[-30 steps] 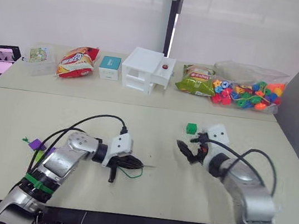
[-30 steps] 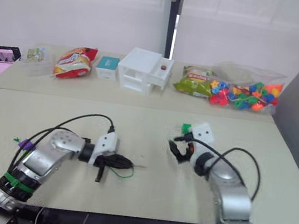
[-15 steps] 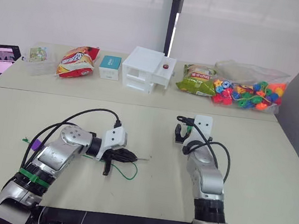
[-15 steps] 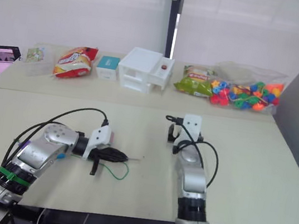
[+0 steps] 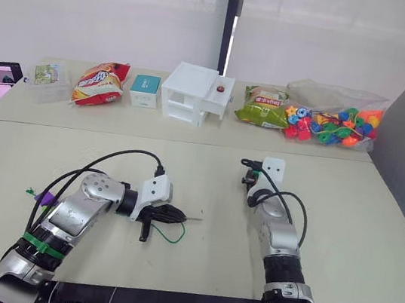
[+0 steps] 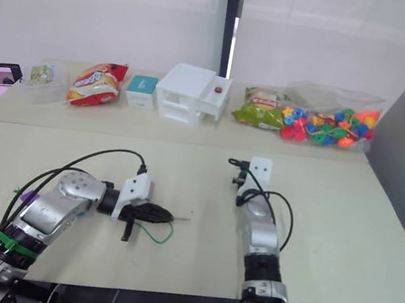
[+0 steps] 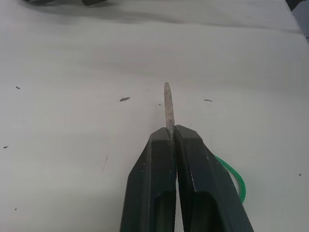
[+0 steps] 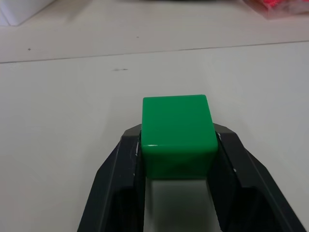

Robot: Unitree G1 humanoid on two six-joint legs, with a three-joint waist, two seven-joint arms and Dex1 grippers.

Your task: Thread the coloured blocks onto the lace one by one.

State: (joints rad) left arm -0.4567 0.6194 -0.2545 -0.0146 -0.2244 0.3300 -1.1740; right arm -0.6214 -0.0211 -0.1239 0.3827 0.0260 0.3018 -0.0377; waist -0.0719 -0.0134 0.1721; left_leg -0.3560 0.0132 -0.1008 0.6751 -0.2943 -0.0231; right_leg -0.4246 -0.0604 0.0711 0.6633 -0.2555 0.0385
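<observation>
- Grey and stiff, the tip of the lace (image 7: pixel 167 108) sticks straight out past the left gripper (image 7: pixel 172 140), whose two fingers are pressed together on it.
- Its long axis runs along the fingers, pointing across the table (image 5: pixel 371 245) toward the right arm; the thin green cord loops on the tabletop just beside the gripper.
- A green block (image 8: pixel 177 130) sits squarely between the fingers of the right gripper (image 8: pixel 178 145), clamped on two opposite faces.
- Bare tabletop lies between the two grippers.
- A purple block (image 5: pixel 47 198) rests near the table's left edge.
</observation>
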